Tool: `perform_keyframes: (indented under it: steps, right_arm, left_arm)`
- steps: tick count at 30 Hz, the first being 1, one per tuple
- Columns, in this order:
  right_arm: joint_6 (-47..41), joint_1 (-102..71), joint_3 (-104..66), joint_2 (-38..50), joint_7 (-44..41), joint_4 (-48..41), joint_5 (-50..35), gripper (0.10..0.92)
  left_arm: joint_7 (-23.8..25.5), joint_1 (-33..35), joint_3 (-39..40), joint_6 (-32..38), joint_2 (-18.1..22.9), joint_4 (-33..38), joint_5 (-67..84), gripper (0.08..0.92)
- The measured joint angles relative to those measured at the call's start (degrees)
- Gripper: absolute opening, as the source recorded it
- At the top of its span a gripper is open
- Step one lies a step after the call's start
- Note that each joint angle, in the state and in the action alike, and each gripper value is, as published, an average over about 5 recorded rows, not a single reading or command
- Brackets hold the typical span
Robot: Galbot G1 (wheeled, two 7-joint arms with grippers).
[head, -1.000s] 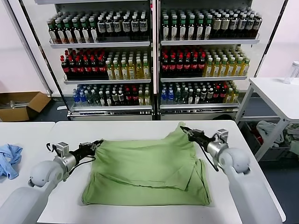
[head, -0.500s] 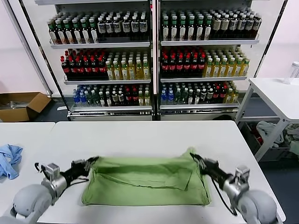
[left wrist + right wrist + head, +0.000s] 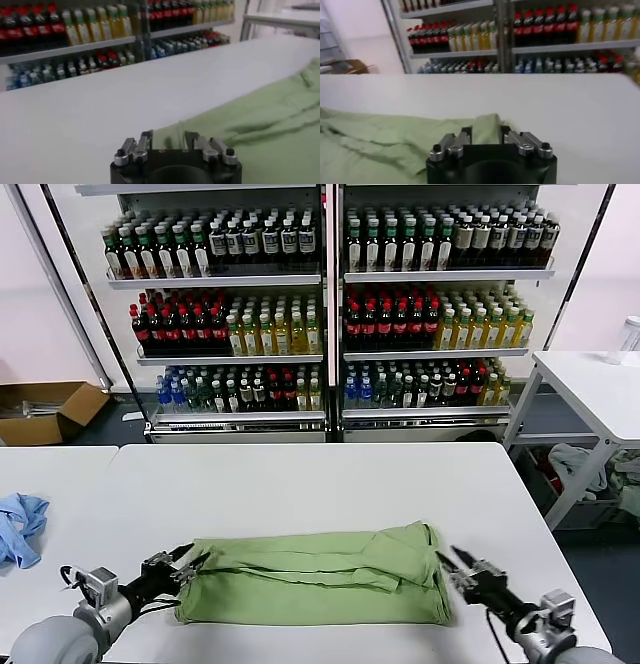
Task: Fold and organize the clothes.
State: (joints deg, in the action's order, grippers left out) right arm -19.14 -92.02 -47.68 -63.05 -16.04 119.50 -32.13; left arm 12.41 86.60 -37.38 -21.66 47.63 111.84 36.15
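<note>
- The light green short-sleeved polo shirt lies folded into a long, low band across the near part of the white rectangular bench, its long side running left to right.
- The shirt's upper layer is rumpled, with creases running along its length and a raised fold near its right end.
- The left hand sits low at the shirt's left end, with the corner of the cloth lying between its parted fingers; from the left wrist view it is hard to say whether they pinch the fabric, though they look spread.
- The right hand is just beside the shirt's right end, apart from the cloth in the head view, its fingers spread with nothing held; the right wrist view shows the shirt edge in front of it.
- A smaller crumpled light blue cloth rests on the neighbouring white bench at far left, well apart from the shirt.
- Behind the bench stand open shelves filled with rows of bottles.
- A brown cardboard box sits on the floor to the left.
</note>
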Motion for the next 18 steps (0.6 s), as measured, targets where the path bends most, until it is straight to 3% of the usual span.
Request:
perform_keyframes:
  steps: [9,18]
  right_arm:
    - [6.55,-1.99,-8.13,-1.29,1.46,-1.75,-3.73,0.789]
    - [9.47,-3.45,-12.20,-1.74,2.73,-2.75,-6.81,0.823]
  left_arm:
    - [-13.00,3.05,-0.48,2.42,5.55,5.41,8.04,0.788]
    - [-23.53,3.89,3.32,2.17,10.90,6.57,7.34,0.823]
